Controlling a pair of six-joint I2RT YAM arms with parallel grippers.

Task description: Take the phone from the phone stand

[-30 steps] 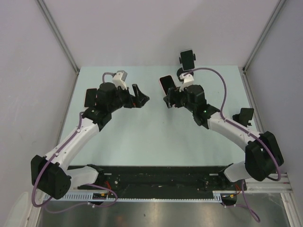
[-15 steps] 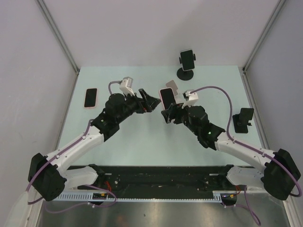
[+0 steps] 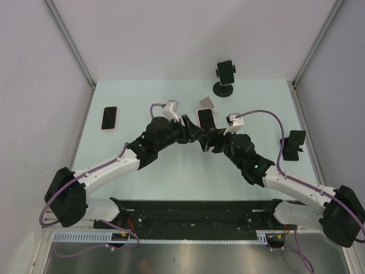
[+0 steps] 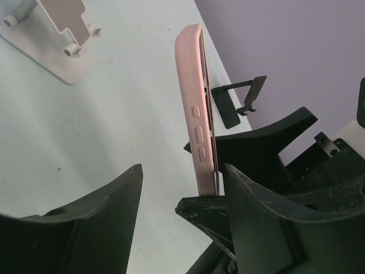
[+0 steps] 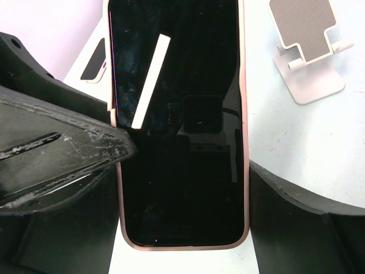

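Right gripper (image 3: 209, 136): clamped on the side edges of the pink-cased phone (image 5: 182, 114), holding it on end above the table (image 3: 171, 171) at mid-table. Left gripper (image 4: 182, 194): jaws parted, straddling the same phone, with a gap on one side (no grip made).

Just beyond stands one empty white stand (image 3: 206, 103). Phones counted, three: the held one, a second phone (image 3: 109, 118) lying flat at left, and a third phone (image 3: 226, 68) on the far black stand (image 3: 223, 88). A side stand (image 3: 293, 145), black, makes three stands.
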